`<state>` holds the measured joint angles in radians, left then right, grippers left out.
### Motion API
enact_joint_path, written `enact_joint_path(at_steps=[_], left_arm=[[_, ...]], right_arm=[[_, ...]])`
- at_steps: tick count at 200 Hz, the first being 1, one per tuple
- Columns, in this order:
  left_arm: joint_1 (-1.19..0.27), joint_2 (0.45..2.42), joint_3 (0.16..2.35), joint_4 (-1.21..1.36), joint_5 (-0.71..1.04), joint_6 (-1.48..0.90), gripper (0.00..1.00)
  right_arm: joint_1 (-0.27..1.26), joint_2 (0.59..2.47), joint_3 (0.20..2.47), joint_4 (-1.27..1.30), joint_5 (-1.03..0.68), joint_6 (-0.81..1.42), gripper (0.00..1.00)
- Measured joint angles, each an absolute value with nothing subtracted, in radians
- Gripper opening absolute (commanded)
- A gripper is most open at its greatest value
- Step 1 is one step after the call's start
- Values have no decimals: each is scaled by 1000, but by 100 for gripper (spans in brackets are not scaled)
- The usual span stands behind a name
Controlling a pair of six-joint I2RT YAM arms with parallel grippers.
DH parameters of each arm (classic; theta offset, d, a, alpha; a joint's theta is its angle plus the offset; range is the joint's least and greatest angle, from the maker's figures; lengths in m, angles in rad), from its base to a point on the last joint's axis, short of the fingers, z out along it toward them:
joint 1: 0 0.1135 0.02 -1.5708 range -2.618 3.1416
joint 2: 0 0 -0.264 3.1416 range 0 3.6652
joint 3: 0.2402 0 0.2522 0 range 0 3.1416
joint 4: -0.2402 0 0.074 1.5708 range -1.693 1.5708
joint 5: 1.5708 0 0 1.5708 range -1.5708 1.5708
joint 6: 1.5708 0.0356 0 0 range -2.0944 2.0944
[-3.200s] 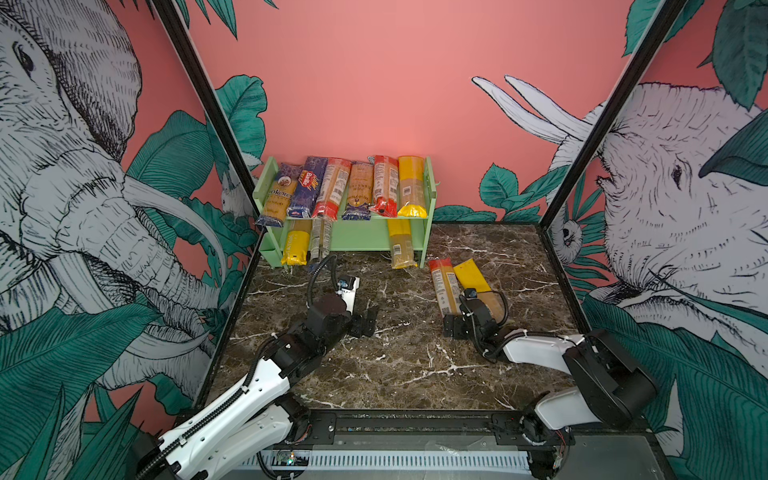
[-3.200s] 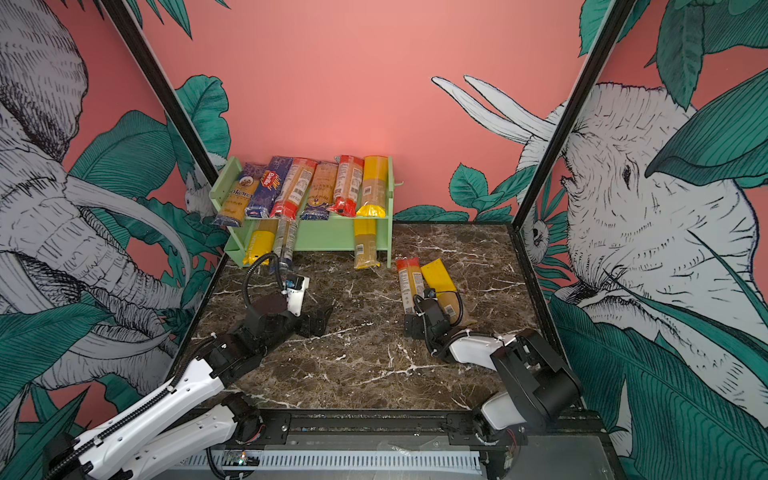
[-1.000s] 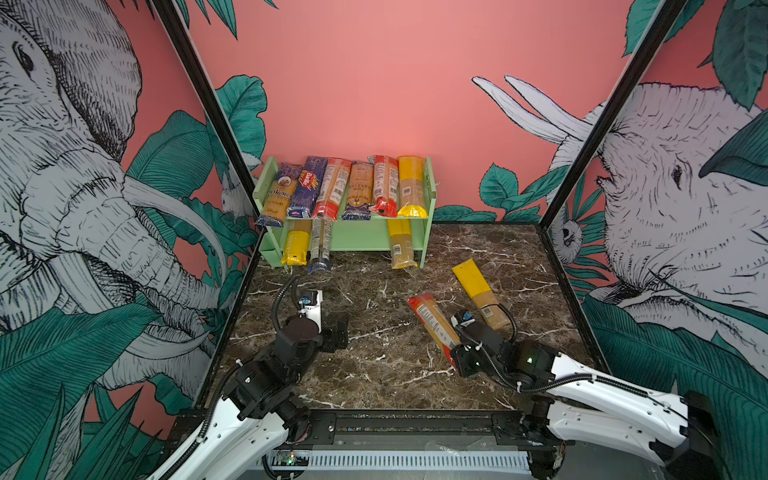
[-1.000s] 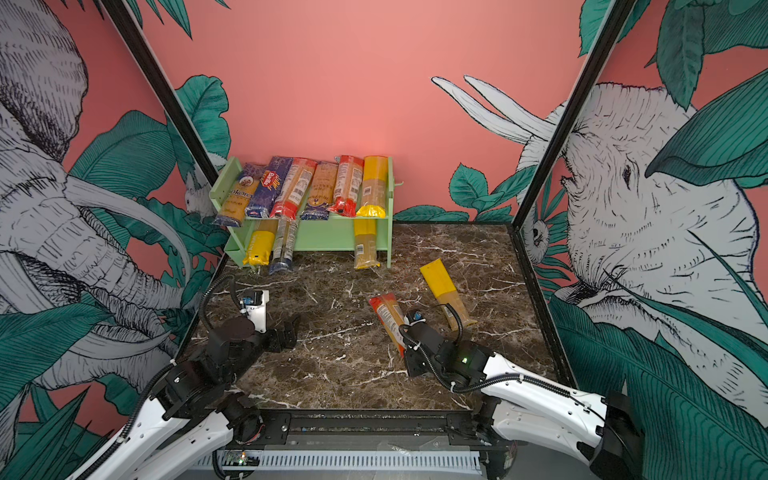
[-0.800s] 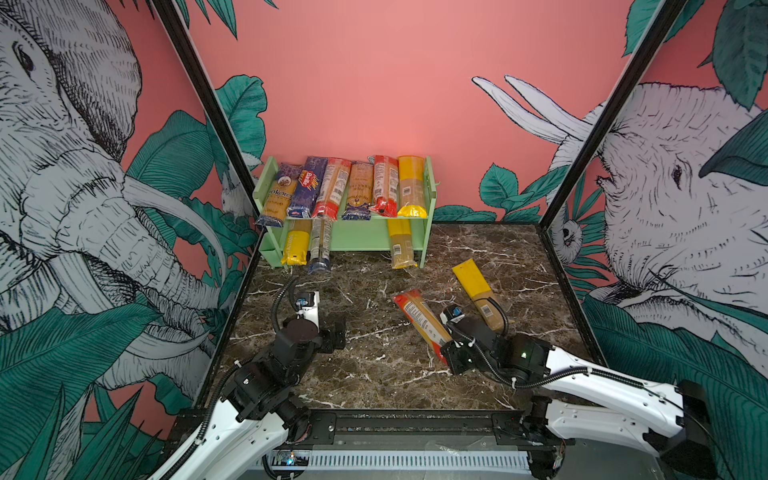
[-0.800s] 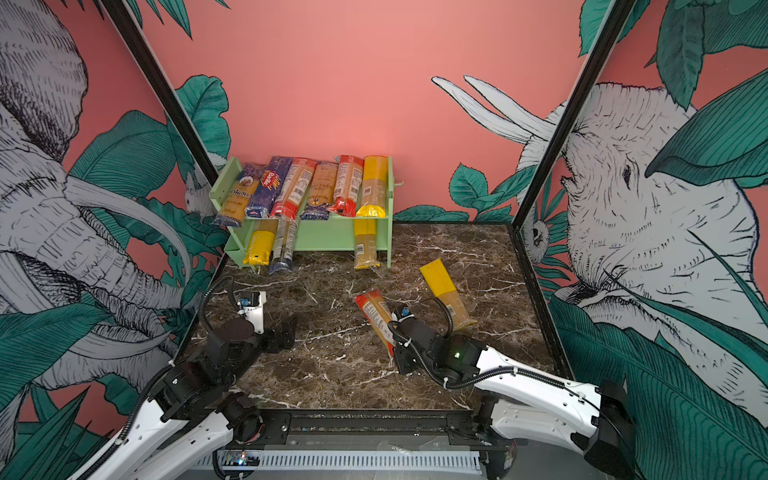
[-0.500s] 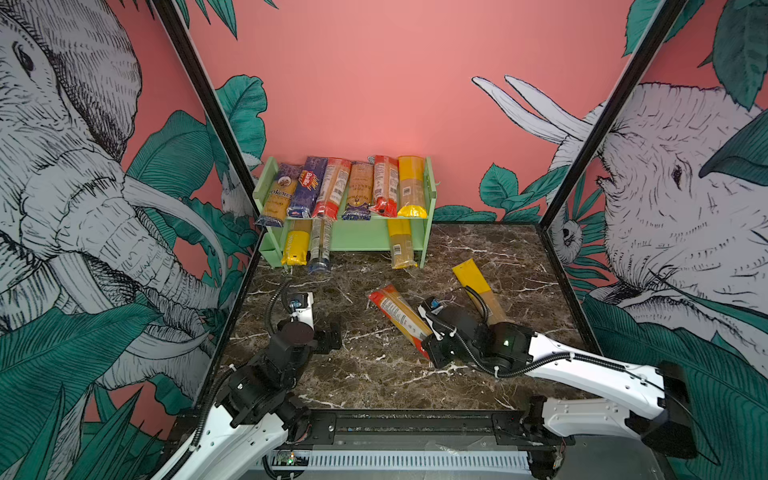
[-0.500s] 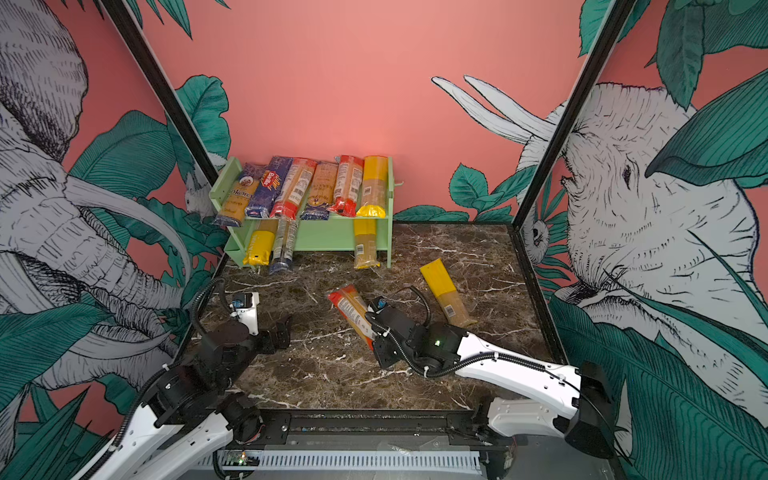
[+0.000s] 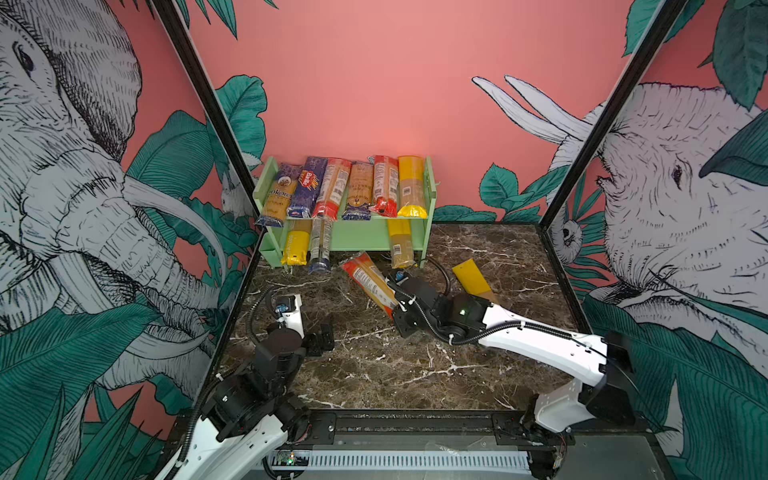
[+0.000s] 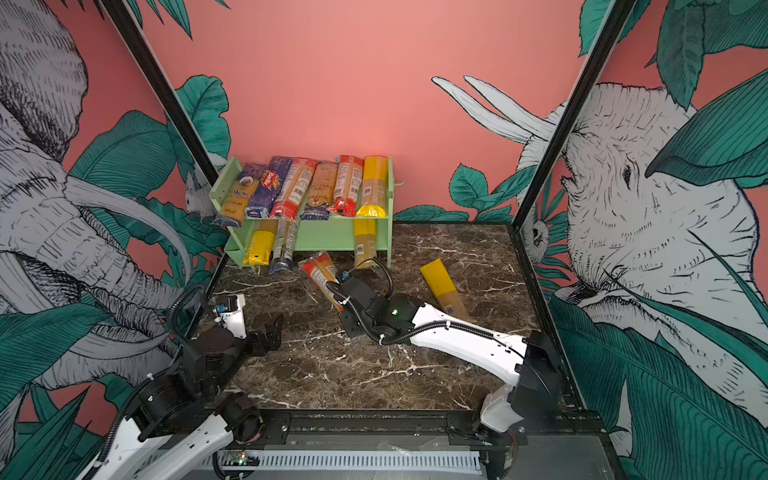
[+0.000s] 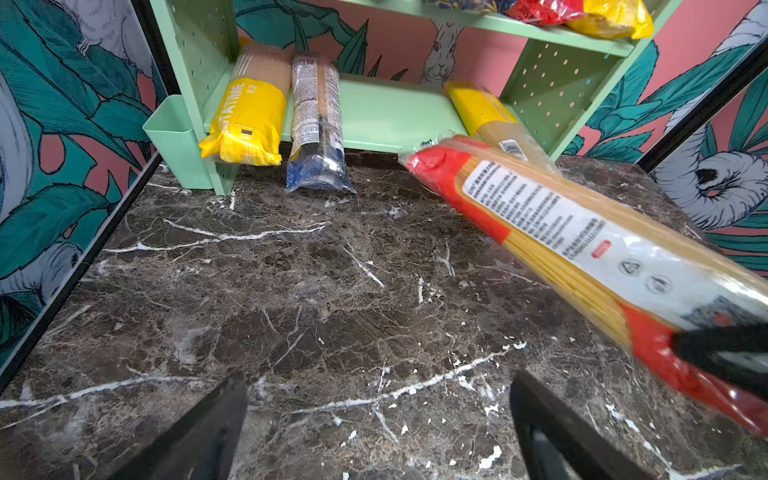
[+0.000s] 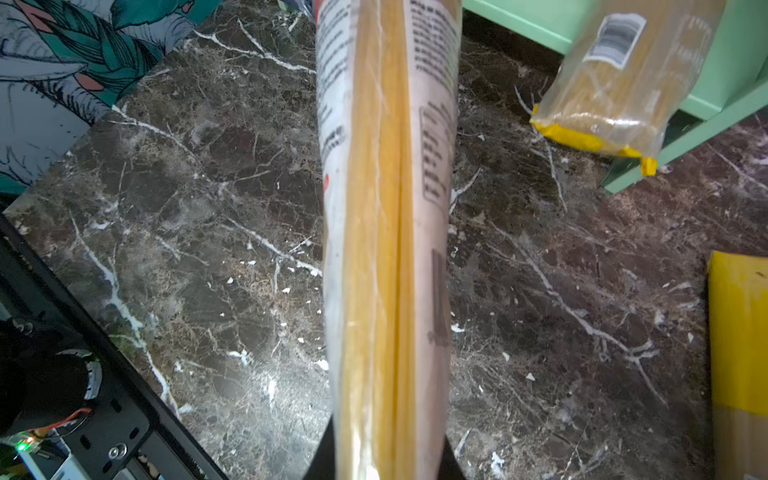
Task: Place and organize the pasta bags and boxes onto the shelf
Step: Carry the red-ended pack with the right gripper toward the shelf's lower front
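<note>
Nearest, the left pincer point(image 9: 323, 338) gapes wide above the worktop point(image 9: 395, 365). Farther in, the right pincer point(image 9: 394, 307) clamps the red-ended spaghetti pack point(image 9: 368, 278) by its near end. The pack's far end points at the shelf point(image 9: 361, 239), which holds nine other packs point(image 9: 359, 191).

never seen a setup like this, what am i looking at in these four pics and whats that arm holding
These are two robot arms at the near edge of a dark marble tabletop, each ending in a two-fingered pincer. The two wide pictures come from one overhead camera head; the two close-ups come from cameras on the wrists. At the back, a mint-green shelf holds six pasta packs above and three below. The right pincer is shut on one end of a red-ended spaghetti pack, pointed toward the shelf. The left pincer is open and empty. One yellow pasta pack lies loose on the marble.
</note>
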<state>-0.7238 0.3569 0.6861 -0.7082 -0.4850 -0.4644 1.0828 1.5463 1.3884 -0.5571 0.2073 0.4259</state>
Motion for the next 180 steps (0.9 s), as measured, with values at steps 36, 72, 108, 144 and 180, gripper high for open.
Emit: enact_joint_path(at_steps=[36,72,108,144,180], left_arm=[[-724,357,686,-708,-489,-463,99],[-724,359,688,-708,-492,-460,99],[-724,362,690,-708,-497,-460,99],[-724,364,692,-708,-505,-460,99],[-724,373,695,-708,-514,-460,99]], right_arm=[[1016,1664,1527,-553,217,402,0],[960,1822,1687,-543,232,385,0],[926,1968,1814,-536,260,376,0],[906,2087,1920,-531,303,387,0],[897,2201,2045,-531,347,403,0]])
